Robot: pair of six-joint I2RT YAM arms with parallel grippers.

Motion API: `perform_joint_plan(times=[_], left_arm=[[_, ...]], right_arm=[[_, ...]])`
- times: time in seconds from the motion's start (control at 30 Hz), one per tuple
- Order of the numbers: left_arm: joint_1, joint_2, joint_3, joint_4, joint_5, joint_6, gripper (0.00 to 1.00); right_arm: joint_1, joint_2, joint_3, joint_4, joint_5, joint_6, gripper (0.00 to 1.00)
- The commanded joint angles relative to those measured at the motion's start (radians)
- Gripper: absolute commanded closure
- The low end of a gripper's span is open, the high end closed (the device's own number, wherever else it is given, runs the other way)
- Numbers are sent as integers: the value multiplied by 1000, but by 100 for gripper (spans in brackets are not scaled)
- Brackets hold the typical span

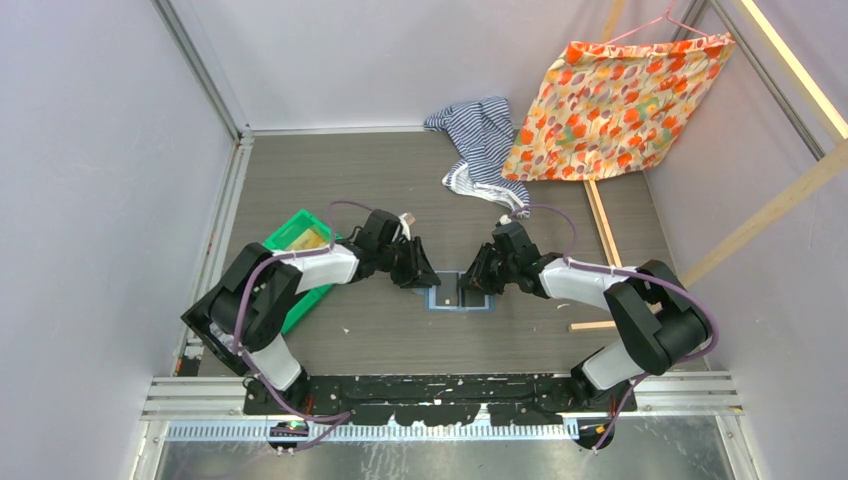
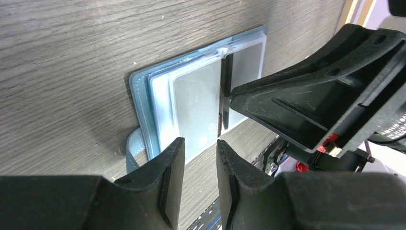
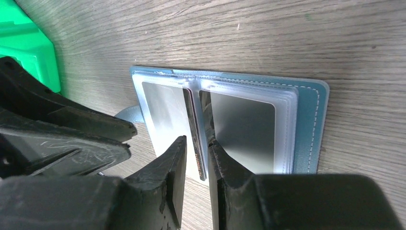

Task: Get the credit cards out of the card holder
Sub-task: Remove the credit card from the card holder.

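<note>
Where the wood-grain counter (image 3: 287, 33) lies bare between the two arms, we see the slate-blue card holder (image 3: 311, 120) spread open and flat. Its clear sleeves face up and its closure strap (image 3: 127, 114) pokes out on the side toward the left arm. A grey card (image 3: 244, 129) shows through the sleeve on one panel, and a second one shows on the other panel. Along the fold between the panels dark strips lie flat in the sleeves, their near ends within the holder's rim. The right hand (image 3: 197, 140) straddles the fold with a finger close on either side. The fingers do not press on it but merely flank it. From the left wrist view we see the right hand's tip at the dark strips. The left hand (image 2: 200, 142) sits low, just beside the strap-side edge of the holder. Its fingers are parted by a narrow gap with nothing between them. A green bin (image 1: 283, 228) stands beside the left arm, apart from the holder. At the far side of the counter we see a striped cloth (image 1: 478, 135) bunched up, with an orange floral cloth (image 1: 620, 95) to its right.
</note>
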Motion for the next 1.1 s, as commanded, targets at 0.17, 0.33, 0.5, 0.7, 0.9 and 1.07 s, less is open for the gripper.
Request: perform_joint_plan(times=[0.17, 0.33, 0.5, 0.7, 0.9, 1.07], left_arm=[[-15, 82, 28, 87, 43, -23, 68], [-21, 108, 30, 93, 41, -26, 68], [-27, 120, 26, 106, 42, -34, 68], [-47, 110, 40, 106, 45, -26, 69], [-61, 145, 62, 101, 51, -25, 70], [-62, 167, 68, 87, 38, -23, 72]], right_arm=[[-6, -30, 3, 2, 19, -14, 71], [-7, -33, 2, 1, 19, -15, 71], [-10, -36, 2, 0, 17, -15, 71], [-15, -40, 0, 0, 16, -14, 71], [-21, -36, 0, 2, 13, -13, 71], [-38, -45, -8, -3, 14, -15, 70]])
